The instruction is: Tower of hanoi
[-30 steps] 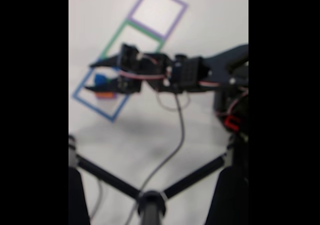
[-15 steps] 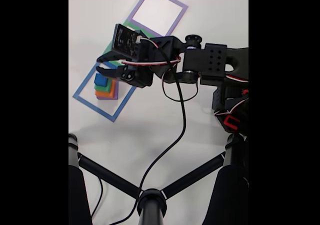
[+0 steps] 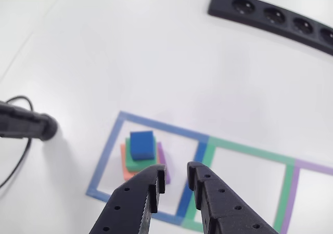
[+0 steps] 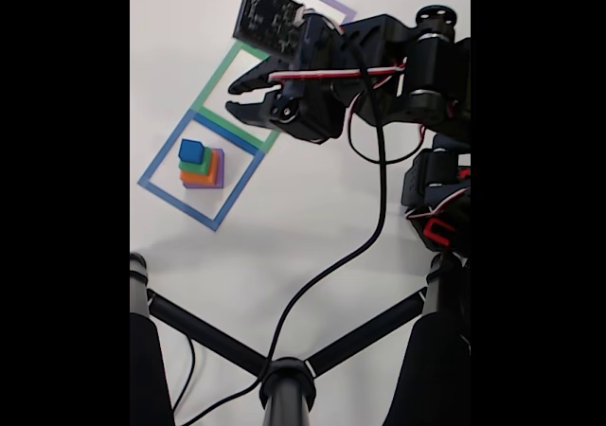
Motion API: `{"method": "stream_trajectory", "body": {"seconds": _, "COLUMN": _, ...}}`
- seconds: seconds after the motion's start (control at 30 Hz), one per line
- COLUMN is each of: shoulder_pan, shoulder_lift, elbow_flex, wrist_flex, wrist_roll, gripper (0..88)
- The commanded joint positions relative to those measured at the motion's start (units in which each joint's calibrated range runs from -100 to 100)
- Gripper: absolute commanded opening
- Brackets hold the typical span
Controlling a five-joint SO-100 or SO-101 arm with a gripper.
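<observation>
Hand [image 4: 236,97] raised clear of the bench, fingers slightly parted, nothing between them; it hangs up-right of the block stack [image 4: 199,168], arm reaching from right.

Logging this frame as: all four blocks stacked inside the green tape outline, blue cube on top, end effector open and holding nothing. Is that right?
Not quite. The stack sits inside the blue tape outline, not the green outline, which is bare in the fixed view. The rest holds: the blue cube is on top, and the end effector is open and empty, as the other view shows.
</observation>
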Motion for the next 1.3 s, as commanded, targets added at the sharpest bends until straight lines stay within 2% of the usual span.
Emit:
{"method": "stream_trajectory", "body": {"seconds": 0.0, "shoulder_pan": 3.41, "shoulder_lift": -3.23, "elbow_flex": -2.63, "wrist_flex": 2.46, "wrist_roll": 1.81, "gripper": 0.0}}
{"method": "stream_trajectory", "body": {"seconds": 0.1, "shoulder_pan": 5.62, "shoulder_lift": -4.11, "elbow_flex": -1.99, "wrist_flex": 3.43, "wrist_roll": 1.26, "gripper": 0.0}}
{"method": "stream_trajectory", "body": {"seconds": 0.33, "shoulder_pan": 10.2, "shoulder_lift": -9.0, "elbow_flex": 3.19, "wrist_flex": 3.67, "wrist_roll": -4.25, "gripper": 0.0}}
{"method": "stream_trajectory", "body": {"seconds": 0.43, "shoulder_pan": 11.95, "shoulder_lift": -10.36, "elbow_flex": 4.74, "wrist_flex": 3.35, "wrist_roll": -8.11, "gripper": 0.0}}
{"method": "stream_trajectory", "body": {"seconds": 0.5, "shoulder_pan": 13.02, "shoulder_lift": -11.08, "elbow_flex": 5.73, "wrist_flex": 3.02, "wrist_roll": -13.26, "gripper": 0.0}}
{"method": "stream_trajectory", "body": {"seconds": 0.57, "shoulder_pan": 14.39, "shoulder_lift": -12.53, "elbow_flex": 7.01, "wrist_flex": 2.54, "wrist_roll": -15.65, "gripper": 0.0}}
{"method": "stream_trajectory", "body": {"seconds": 0.8, "shoulder_pan": 17.29, "shoulder_lift": -20.54, "elbow_flex": 18.91, "wrist_flex": -4.99, "wrist_roll": -33.66, "gripper": 0.0}}
{"method": "stream_trajectory", "body": {"seconds": 0.9, "shoulder_pan": 18.28, "shoulder_lift": -22.86, "elbow_flex": 23.54, "wrist_flex": -8.47, "wrist_roll": -43.59, "gripper": 0.0}}
{"method": "stream_trajectory", "body": {"seconds": 1.03, "shoulder_pan": 18.74, "shoulder_lift": -31.68, "elbow_flex": 35.72, "wrist_flex": -15.43, "wrist_roll": -53.33, "gripper": 0.0}}
{"method": "stream_trajectory", "body": {"seconds": 1.17, "shoulder_pan": 18.97, "shoulder_lift": -36.4, "elbow_flex": 40.36, "wrist_flex": -15.27, "wrist_roll": -62.34, "gripper": 0.0}}
{"method": "stream_trajectory", "body": {"seconds": 1.27, "shoulder_pan": 19.12, "shoulder_lift": -38.25, "elbow_flex": 43.35, "wrist_flex": -15.67, "wrist_roll": -72.82, "gripper": 0.0}}
